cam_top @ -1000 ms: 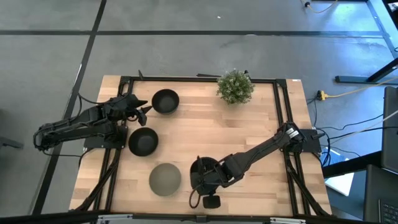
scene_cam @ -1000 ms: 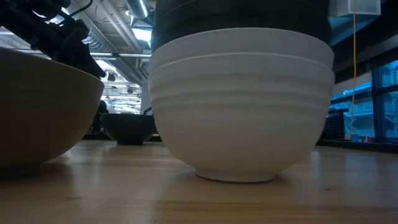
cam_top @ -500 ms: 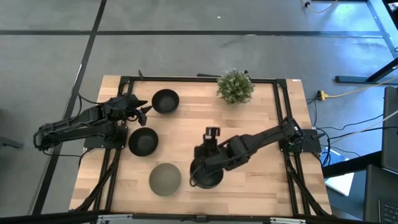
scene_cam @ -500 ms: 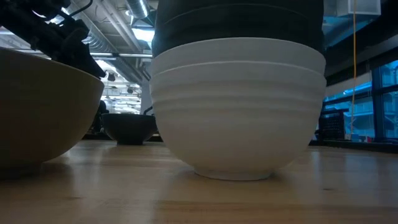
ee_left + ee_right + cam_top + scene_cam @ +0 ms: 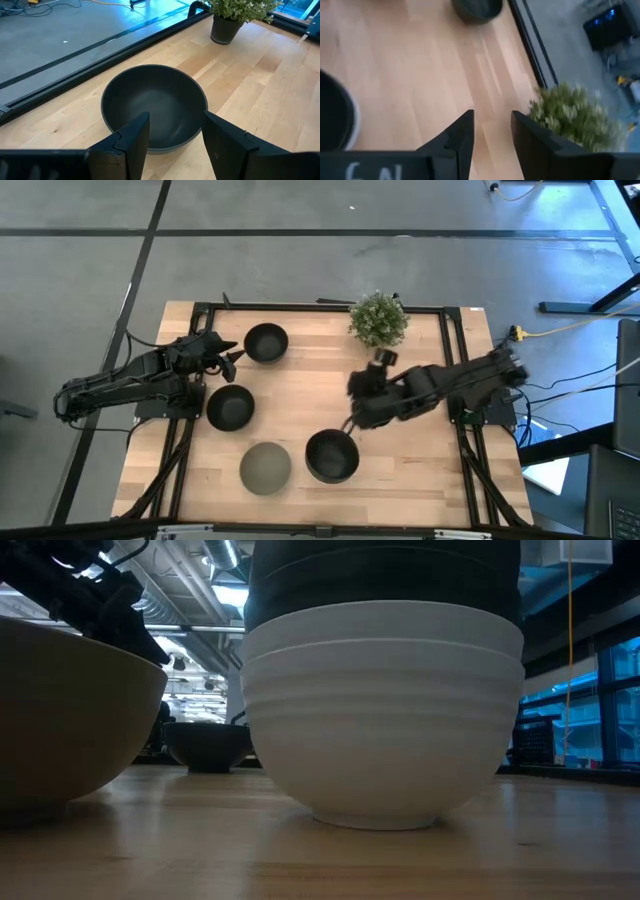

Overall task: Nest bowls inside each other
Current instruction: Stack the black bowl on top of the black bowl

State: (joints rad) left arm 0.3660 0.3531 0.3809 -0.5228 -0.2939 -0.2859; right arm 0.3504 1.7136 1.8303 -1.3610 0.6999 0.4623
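Note:
A stack of nested bowls (image 5: 332, 456) stands near the table's front middle, black on top (image 5: 380, 570) and one white bowl below (image 5: 380, 720). A grey-olive bowl (image 5: 265, 468) stands to its left. One black bowl (image 5: 230, 407) stands at the left, another (image 5: 266, 342) at the far left. My left gripper (image 5: 234, 354) is open beside that far bowl (image 5: 155, 105), its fingertips just short of the rim, touching nothing. My right gripper (image 5: 358, 392) is open and empty, raised above the table between the stack and the plant.
A small green potted plant (image 5: 378, 319) stands at the far edge, right of centre, close to my right arm; it also shows in the right wrist view (image 5: 580, 120). Bare wood lies in the table's middle (image 5: 310, 385) and at its right.
My right gripper has risen from over the stack of bowls and swung away toward the table's far right, turning as it went. It is now clear of the stack, which stays on the table. My left arm has kept still.

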